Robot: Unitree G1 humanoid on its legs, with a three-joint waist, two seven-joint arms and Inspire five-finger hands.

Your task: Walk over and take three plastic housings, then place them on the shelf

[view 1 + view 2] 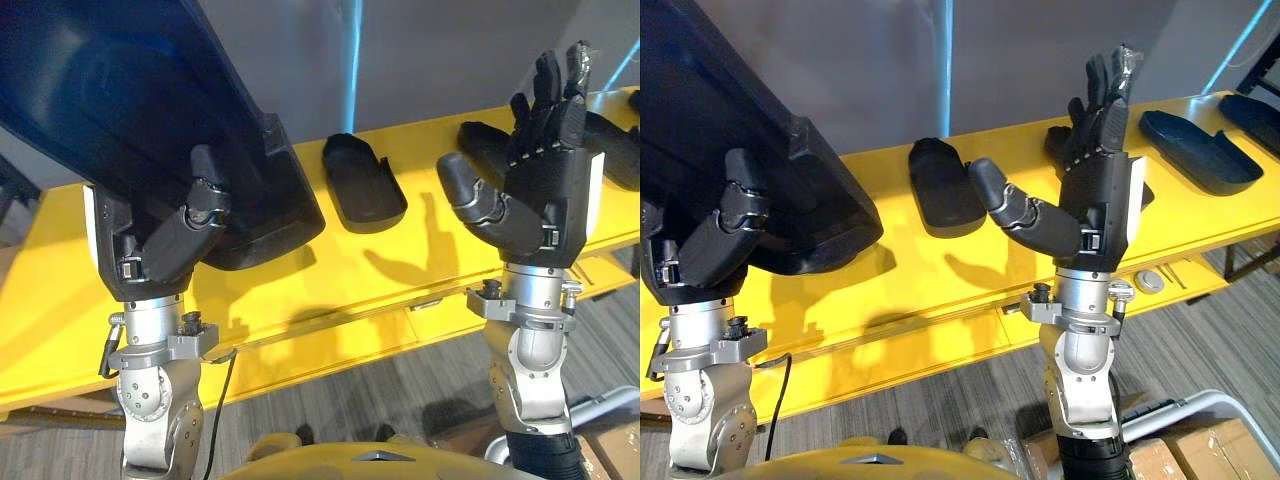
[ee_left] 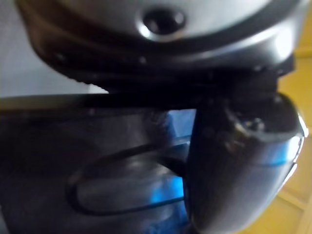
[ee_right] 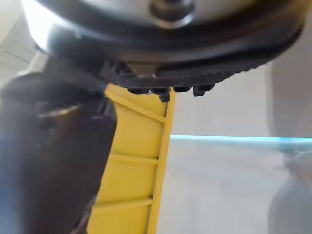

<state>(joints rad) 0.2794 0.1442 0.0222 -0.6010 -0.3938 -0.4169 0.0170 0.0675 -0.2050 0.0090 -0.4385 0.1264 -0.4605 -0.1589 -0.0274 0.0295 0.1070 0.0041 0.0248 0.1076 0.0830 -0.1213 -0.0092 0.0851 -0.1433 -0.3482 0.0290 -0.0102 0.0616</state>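
My left hand [image 1: 180, 238] holds a large black plastic housing [image 1: 150, 120] up off the yellow table [image 1: 300, 300]. Its thumb [image 2: 239, 170] is clamped on the housing's near face [image 2: 73, 146] and its fingers are hidden behind. My right hand [image 1: 1100, 195] is raised over the table's front edge, palm turned inward, fingers straight up and thumb [image 3: 53, 146] spread, holding nothing. A second housing [image 1: 945, 185] lies hollow side up on the table between the hands. Another housing [image 1: 480, 135] lies partly behind the right hand.
Two more black housings [image 1: 1195, 150] [image 1: 1255, 110] lie at the table's far right. A small round silvery part [image 1: 1151, 281] sits near the front edge. A cardboard box [image 1: 1190, 455] stands on the floor at lower right. A grey wall backs the table.
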